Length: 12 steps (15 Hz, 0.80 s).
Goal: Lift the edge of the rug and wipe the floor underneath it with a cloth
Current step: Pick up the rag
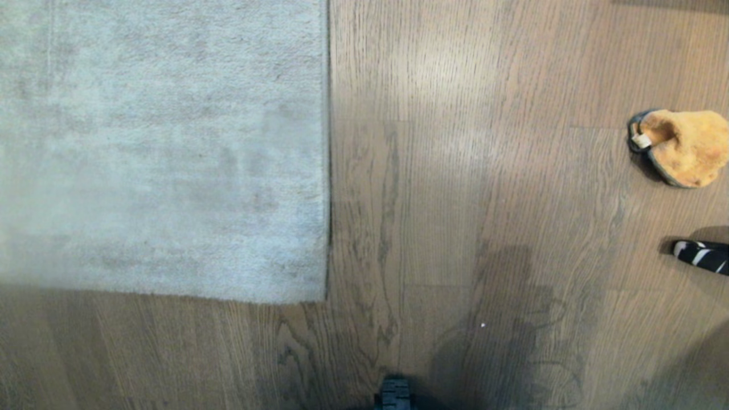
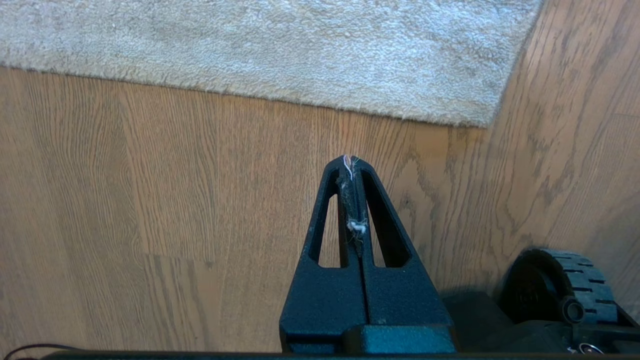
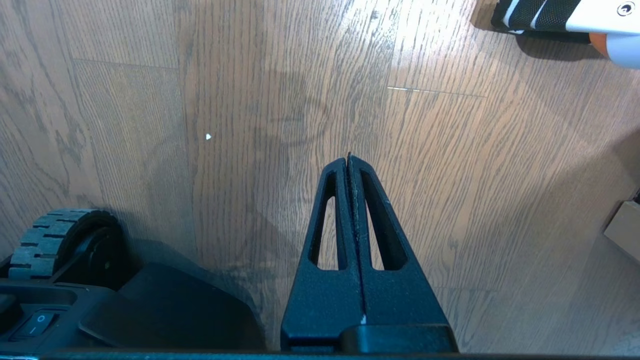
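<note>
Rug edge in the head view: straight thin dark border running 12 to 6 o'clock just left of centre, ending at the rug's near corner around 7 o'clock. Rug is pale grey-beige short pile, flat, filling the 9 to 11 o'clock area. Floor is brown wood-grain plank with dark grey streaks, glare patch toward 1 o'clock, robot's shadow at 5 o'clock. Cloth at 3 o'clock: orange-yellow, fluffy, bunched into a lump, thin dark border, small white tag; well apart from the rug. Striped black-and-white thing below it at 4 o'clock, cut by the frame. Wheel at 6 o'clock. Neither gripper in this view.

Left wrist view: left gripper jaws pressed fully together, holding nothing, only lint and a pale thread stuck along the seam. Black textured fingers with long slots. It hangs over bare floor, rug corner beyond the tips toward 1 o'clock, not touching. Treaded wheel at 4 o'clock.

Right wrist view: right gripper jaws fully closed, empty, over bare floor. White speck at 10 o'clock. Striped thing at 1 o'clock, wheel and power switch at 8 o'clock.
</note>
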Available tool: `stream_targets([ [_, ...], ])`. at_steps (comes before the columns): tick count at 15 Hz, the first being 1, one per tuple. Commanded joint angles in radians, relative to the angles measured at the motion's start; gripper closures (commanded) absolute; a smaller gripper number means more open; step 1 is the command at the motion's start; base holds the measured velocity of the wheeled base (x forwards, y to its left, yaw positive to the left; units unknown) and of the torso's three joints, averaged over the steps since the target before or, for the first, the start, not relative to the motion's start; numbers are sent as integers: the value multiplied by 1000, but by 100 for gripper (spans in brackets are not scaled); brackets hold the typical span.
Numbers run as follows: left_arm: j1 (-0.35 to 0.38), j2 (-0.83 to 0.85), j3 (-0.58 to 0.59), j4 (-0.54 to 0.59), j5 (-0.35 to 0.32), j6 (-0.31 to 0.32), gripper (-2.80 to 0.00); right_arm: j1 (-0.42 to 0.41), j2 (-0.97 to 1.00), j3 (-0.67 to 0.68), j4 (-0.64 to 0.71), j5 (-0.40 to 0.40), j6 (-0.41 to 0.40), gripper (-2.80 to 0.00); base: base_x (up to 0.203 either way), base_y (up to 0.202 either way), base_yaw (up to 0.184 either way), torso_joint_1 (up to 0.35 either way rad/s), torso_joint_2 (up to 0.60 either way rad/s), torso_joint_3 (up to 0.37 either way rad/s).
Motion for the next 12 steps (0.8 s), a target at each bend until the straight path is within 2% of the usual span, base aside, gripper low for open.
stream_targets([
  [1,1,0,0,1,0,-1,0,0,0,0,0,1,-2,0,0,0,0,0,0,0],
  [5,0,0,0,1,0,0,0,2,26,-56,14,31,-36,0,0,0,0,0,0,0],
  [8,0,0,0,-1,0,-1,0,7,162,-104,4,46,-34,0,0,0,0,0,0,0],
  [12,0,0,0,1,0,0,0,24,406,-176,-73,48,25,0,0,0,0,0,0,0],
])
